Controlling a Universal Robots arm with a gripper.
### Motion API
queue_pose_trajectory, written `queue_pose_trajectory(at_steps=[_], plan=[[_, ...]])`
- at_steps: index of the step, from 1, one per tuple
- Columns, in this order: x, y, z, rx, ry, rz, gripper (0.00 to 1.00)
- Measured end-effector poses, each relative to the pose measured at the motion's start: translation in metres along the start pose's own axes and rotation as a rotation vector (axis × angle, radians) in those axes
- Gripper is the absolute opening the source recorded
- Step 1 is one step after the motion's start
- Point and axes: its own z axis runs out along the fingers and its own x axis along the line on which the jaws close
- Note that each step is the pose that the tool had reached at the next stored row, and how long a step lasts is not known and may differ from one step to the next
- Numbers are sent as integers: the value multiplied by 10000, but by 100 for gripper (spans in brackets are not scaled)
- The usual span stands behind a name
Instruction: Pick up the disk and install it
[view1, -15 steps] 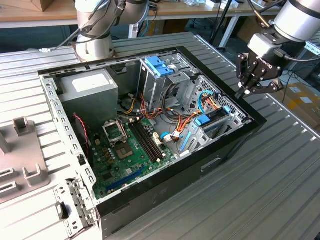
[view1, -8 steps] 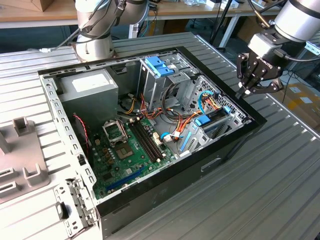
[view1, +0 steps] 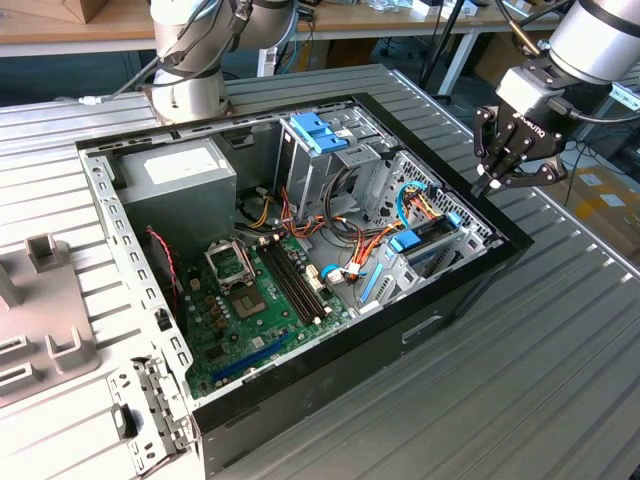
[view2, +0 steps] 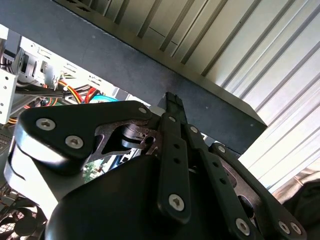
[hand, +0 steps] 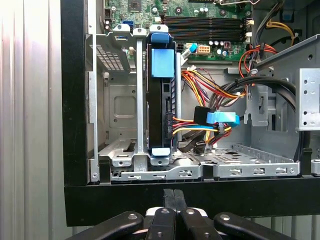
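Your hand (view1: 497, 172) hangs just outside the black rim of the open computer case (view1: 300, 385), at the corner on the exterior view's right, and its fingers (hand: 174, 210) are pressed together with nothing between them, as the first wrist view shows plainly. The disk (hand: 162, 95) is not in your hold: it stands on edge in the metal drive bay (hand: 120, 105) inside the case, blue plastic rails at both ends, with cables plugged into its side. In the exterior view the same disk (view1: 425, 240) sits in the bay just inside that corner of the case, down and toward that view's left from the hand. The relation to mind is this: the disk lies straight ahead of the closed fingertips, beyond the black case wall, and its long axis runs away from the hand, deeper into the case toward the motherboard (view1: 250, 300). Judging from how it sits in the slot, the disk looks already seated. The case rests on a ribbed metal worktop (view1: 560, 360).
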Motion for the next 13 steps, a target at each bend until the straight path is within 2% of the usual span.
queue_pose_trajectory(at_steps=[3, 5, 13], plan=[[0, 1, 0, 0, 0, 0, 11], [0, 29, -1, 0, 0, -1, 11], [-2, 221, -4, 5, -2, -1, 11]])
